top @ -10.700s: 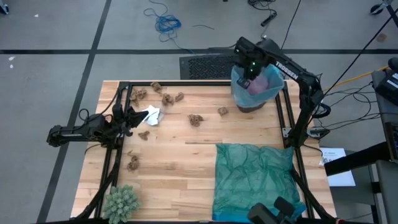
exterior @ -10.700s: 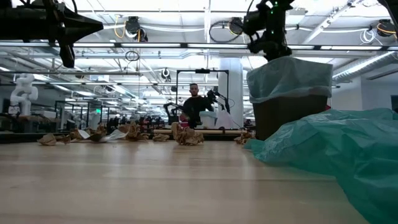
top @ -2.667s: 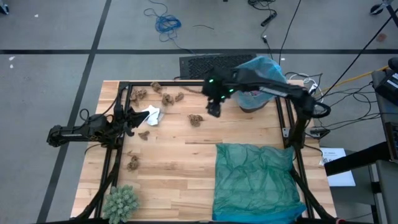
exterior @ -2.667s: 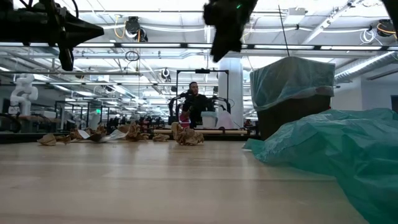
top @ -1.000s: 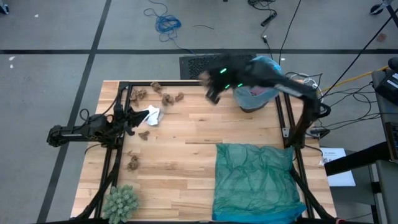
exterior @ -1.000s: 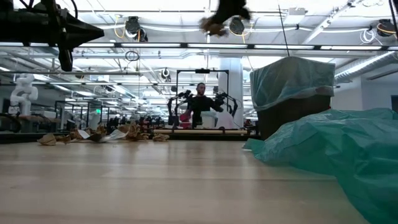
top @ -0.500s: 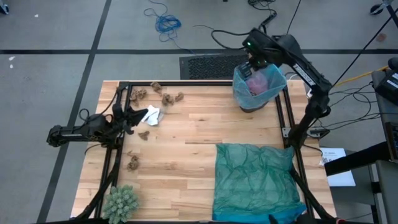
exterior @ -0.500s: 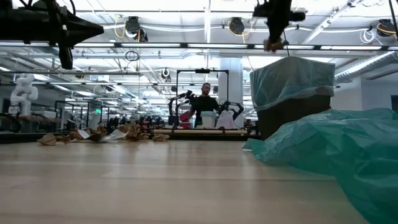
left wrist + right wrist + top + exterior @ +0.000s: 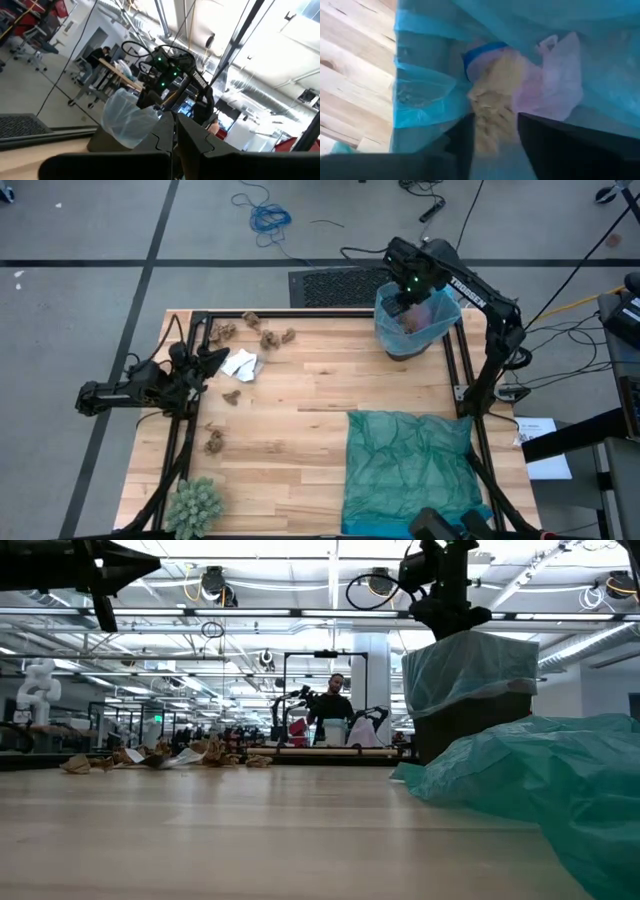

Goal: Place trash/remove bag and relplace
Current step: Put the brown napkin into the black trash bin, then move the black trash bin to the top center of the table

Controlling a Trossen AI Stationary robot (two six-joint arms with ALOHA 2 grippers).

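- Trash: a brown wad (image 9: pixel 492 117) drops between the parted fingers of the right gripper (image 9: pixel 492 137), released above the bag (image 9: pixel 440 315).
- Left gripper (image 9: pixel 175 132), fingers clenched empty, waits apart.

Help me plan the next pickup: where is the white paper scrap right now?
In the high view the white paper scrap lies on the table's far-left part, just beyond the left gripper, with brown paper wads farther back and another brown wad nearer.
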